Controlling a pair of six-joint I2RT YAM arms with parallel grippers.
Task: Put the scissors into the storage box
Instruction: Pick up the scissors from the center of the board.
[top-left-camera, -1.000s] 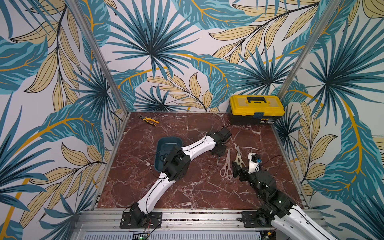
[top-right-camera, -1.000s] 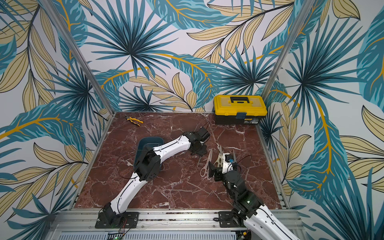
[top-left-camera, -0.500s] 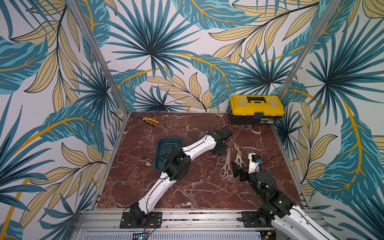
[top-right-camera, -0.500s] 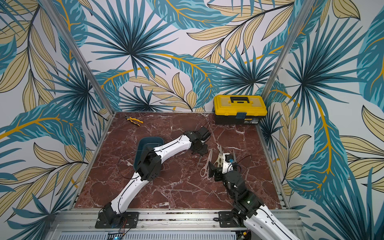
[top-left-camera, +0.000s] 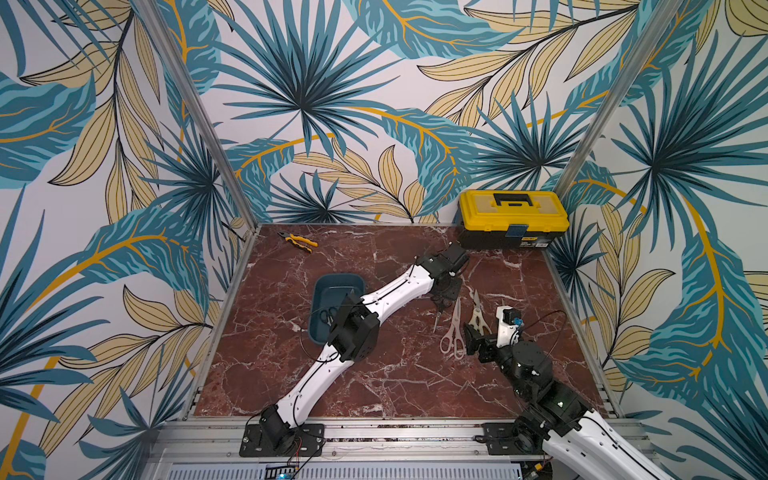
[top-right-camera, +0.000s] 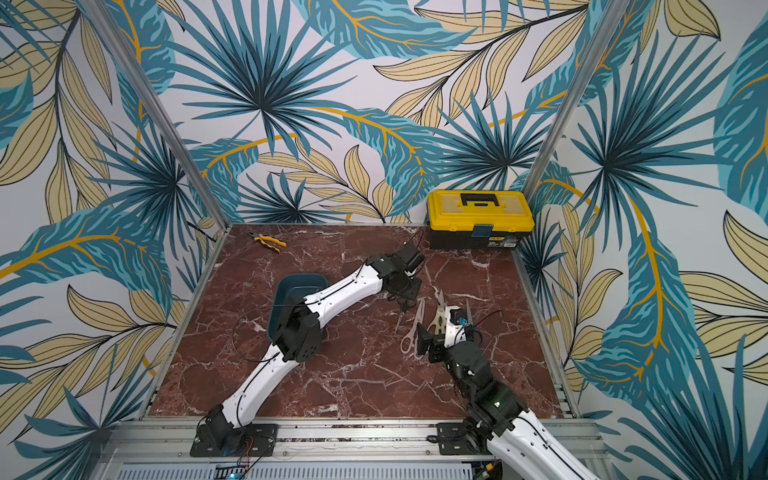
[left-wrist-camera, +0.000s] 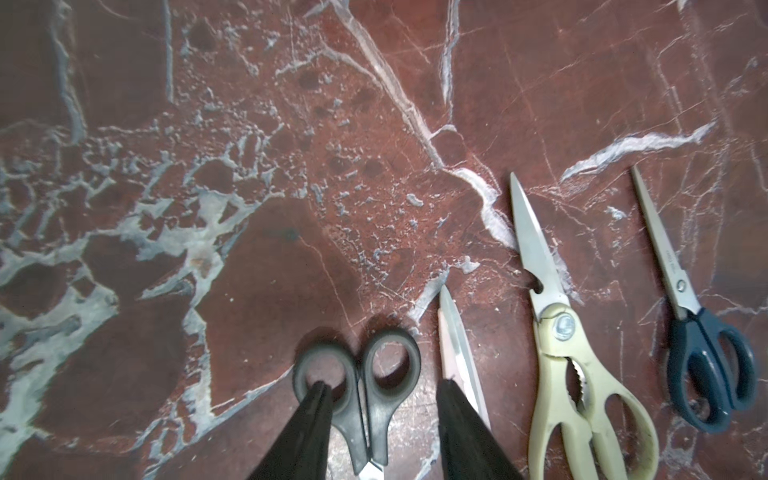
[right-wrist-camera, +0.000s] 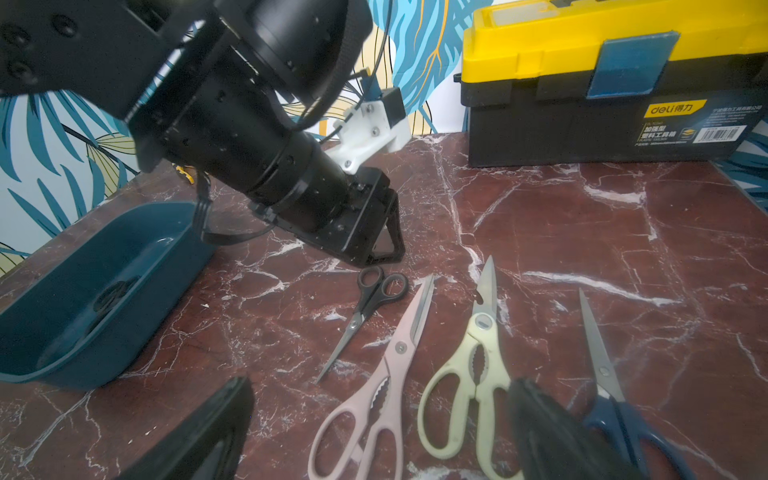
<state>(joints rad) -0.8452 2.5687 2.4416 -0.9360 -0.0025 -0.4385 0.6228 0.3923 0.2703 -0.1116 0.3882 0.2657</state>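
Reaching across the table (top-left-camera: 395, 374) in both top views, the left arm (top-left-camera: 386, 293) passes over the near right part of the storage box (top-left-camera: 337, 277) and covers much of its inside. A black-handled pair (top-left-camera: 328, 314) shows in the box beside the elbow. The left claw (top-left-camera: 444, 297) hangs right of the box, over the far end of a row of scissors, and hides the handles of the small black scissors (top-left-camera: 436, 322). The pink shears (top-left-camera: 453, 336) and cream shears (top-left-camera: 478, 318) lie beside them, with the right claw (top-left-camera: 478, 345) at their near ends. A toolbox (top-right-camera: 480, 216) stands at the back right and pliers (top-right-camera: 266, 242) lie at the back left, well apart from everything else

From the left wrist, the left claw (left-wrist-camera: 382, 386) is partly spread. One finger (left-wrist-camera: 316, 415) is over a handle loop of the small black scissors (left-wrist-camera: 357, 374), the other beside the blade of the pink shears (left-wrist-camera: 457, 345); nothing is pinched. The blue-handled scissors (left-wrist-camera: 698, 353) lie at the right, past the cream shears (left-wrist-camera: 582, 374). The frame's lower edge cuts off the small blades

From the right wrist, the right claw (right-wrist-camera: 382, 386) is spread wide above the shears' handles, and its right finger (right-wrist-camera: 552, 436) covers part of the blue handles. The storage box (right-wrist-camera: 104, 324) sits at the left; dark handles inside are hard to count
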